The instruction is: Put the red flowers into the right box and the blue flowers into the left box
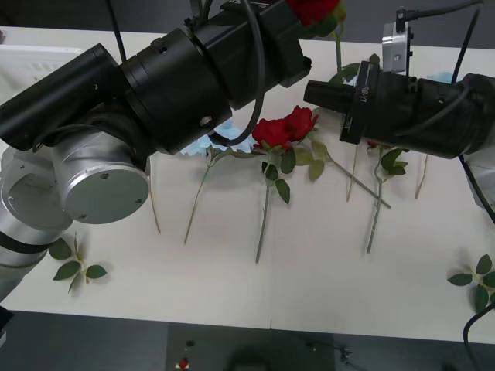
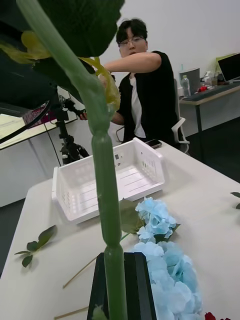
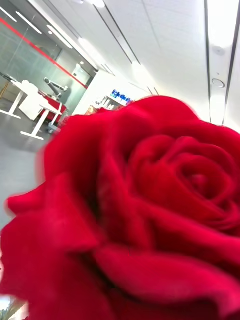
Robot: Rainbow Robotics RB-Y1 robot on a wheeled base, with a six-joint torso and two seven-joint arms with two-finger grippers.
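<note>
Red flowers are split between the air and the table: one rose bloom (image 1: pixel 313 9) is raised at the far end of the left arm, and the left wrist camera sees its deep-red petals (image 3: pixel 145 210) right up against the lens. Whether the left gripper's fingers are closed on it cannot be told, since the bloom hides them. In the right wrist view, a thick green stem (image 2: pixel 102 165) rises straight up from the right gripper (image 2: pixel 116 285), whose dark fingers (image 2: pixel 139 285) sit tight against it on both sides, clamped on the stem. Beyond that gripper, pale blue flowers (image 2: pixel 165 250) lie on the white table (image 2: pixel 210 200), just beside the fingers, and farther off stands the left box (image 2: pixel 107 185), a white slotted tray. A loose leaf sprig (image 2: pixel 37 244) lies near the tray. From the front, two more red roses (image 1: pixel 286 127) lie on the table between the two arms, their stems running toward the robot, with a little blue (image 1: pixel 203 147) visible under the left arm. Small leaf sprigs (image 1: pixel 73 263) rest near the table's near edge.
</note>
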